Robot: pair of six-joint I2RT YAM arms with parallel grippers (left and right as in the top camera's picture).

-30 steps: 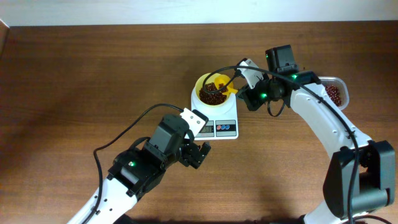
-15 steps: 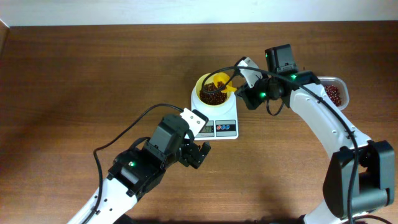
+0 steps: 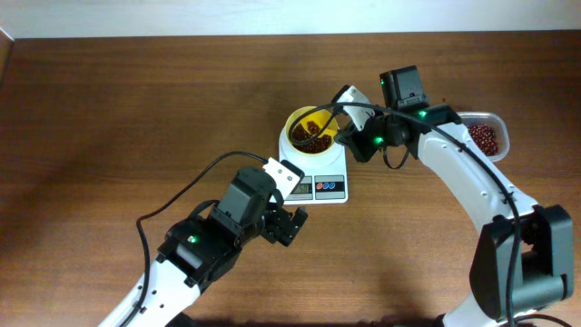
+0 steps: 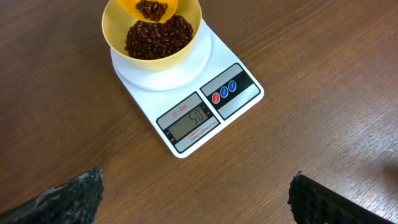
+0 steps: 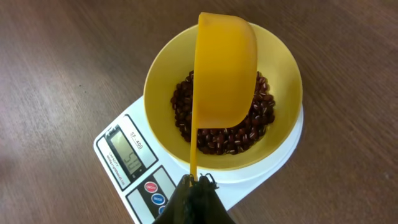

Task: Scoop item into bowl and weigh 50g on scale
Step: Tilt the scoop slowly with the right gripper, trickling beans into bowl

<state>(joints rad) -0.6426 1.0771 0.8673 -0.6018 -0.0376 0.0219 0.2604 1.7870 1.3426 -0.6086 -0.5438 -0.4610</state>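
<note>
The pale-yellow bowl (image 3: 310, 133) (image 4: 186, 46) (image 5: 281, 87) stands on the white scale (image 3: 320, 174) (image 4: 205, 118) (image 5: 124, 155) and holds dark red-brown beans (image 5: 221, 140) (image 4: 158, 37). The scale's display reads about 50. My right gripper (image 3: 349, 145) (image 5: 198, 185) is shut on the handle of a darker yellow scoop (image 5: 224, 68) (image 3: 320, 123), tipped on its side over the bowl. The scoop holds some beans in the left wrist view (image 4: 151, 9). My left gripper (image 3: 289, 225) (image 4: 196, 196) is open and empty over bare table in front of the scale.
A clear plastic tub (image 3: 496, 127) with more beans (image 3: 487, 136) stands at the right, behind the right arm. A black cable (image 3: 195, 186) loops over the table left of the scale.
My right gripper has moved left toward the bowl, bringing the scoop further over it. The left arm has not moved.
</note>
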